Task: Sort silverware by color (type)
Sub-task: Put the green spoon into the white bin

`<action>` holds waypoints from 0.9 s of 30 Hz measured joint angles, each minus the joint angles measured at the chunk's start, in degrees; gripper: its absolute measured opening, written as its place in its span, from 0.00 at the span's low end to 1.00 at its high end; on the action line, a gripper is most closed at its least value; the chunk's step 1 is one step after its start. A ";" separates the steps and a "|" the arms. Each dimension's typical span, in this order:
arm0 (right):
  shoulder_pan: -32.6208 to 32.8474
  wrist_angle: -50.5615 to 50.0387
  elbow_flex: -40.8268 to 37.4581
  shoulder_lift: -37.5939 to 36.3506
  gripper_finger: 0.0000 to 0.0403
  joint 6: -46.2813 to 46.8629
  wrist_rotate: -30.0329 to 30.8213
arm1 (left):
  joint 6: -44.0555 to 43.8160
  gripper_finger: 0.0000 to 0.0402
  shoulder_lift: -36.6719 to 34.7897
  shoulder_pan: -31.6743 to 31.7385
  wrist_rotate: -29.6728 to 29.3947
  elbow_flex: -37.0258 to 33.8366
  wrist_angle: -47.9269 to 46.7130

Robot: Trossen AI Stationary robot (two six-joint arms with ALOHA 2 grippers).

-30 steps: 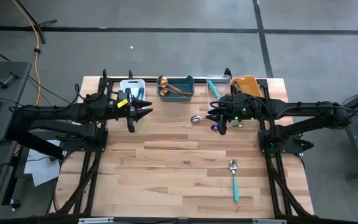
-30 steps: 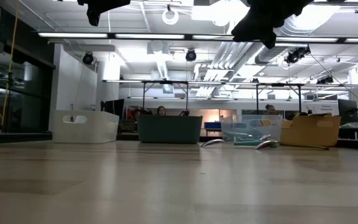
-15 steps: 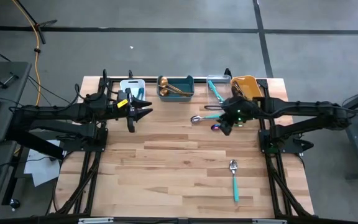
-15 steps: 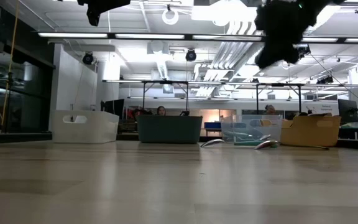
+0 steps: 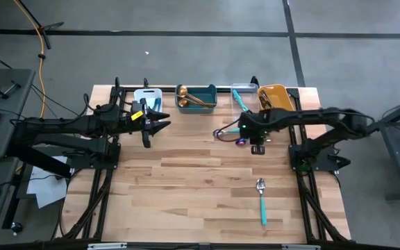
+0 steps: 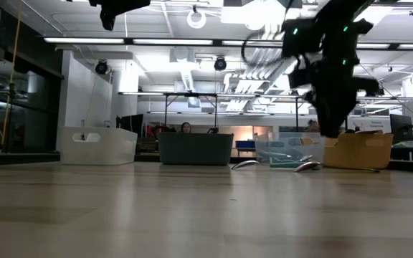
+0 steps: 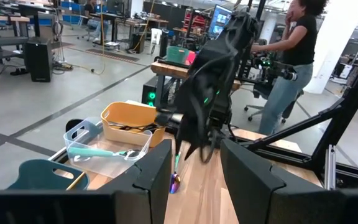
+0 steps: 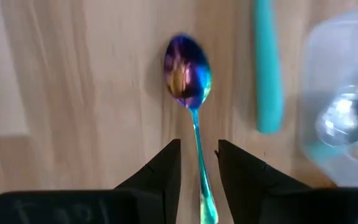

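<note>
Right gripper (image 5: 255, 144) lowered over the iridescent spoon (image 8: 188, 81) near the table's far right, fingers (image 8: 160, 171) parted to either side of the spoon's thin handle, not clamped on it; bowl pointing away from the wrist, flat on the wooden table (image 5: 200, 187). Just beside it, a teal-handled spoon (image 8: 267, 68) lying on the wood, close to the clear bin (image 5: 240, 94). Along the far edge, left to right: white bin (image 5: 146, 96), teal bin (image 5: 196, 96) with gold pieces inside, clear bin with a teal-handled piece, orange bin (image 5: 275, 95). Another teal-handled spoon (image 5: 262, 201) well apart, near the front right of the table. Left gripper (image 5: 160, 126) hovering high by the white bin at the far left, fingers apart and grasping nothing. In the room behind, a person (image 7: 294, 62) standing at a workstation.
</note>
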 joint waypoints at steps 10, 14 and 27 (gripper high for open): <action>-7.13 4.71 0.00 11.71 0.25 -7.56 -4.60 | 0.04 0.32 0.00 0.01 0.02 0.00 -0.03; -8.75 6.21 0.11 13.11 0.25 -8.07 -5.43 | 0.05 0.32 0.00 0.02 0.02 0.00 -0.05; -8.31 6.61 -0.01 12.31 0.23 -9.34 -8.56 | 0.13 0.32 0.00 0.02 0.01 0.00 -0.04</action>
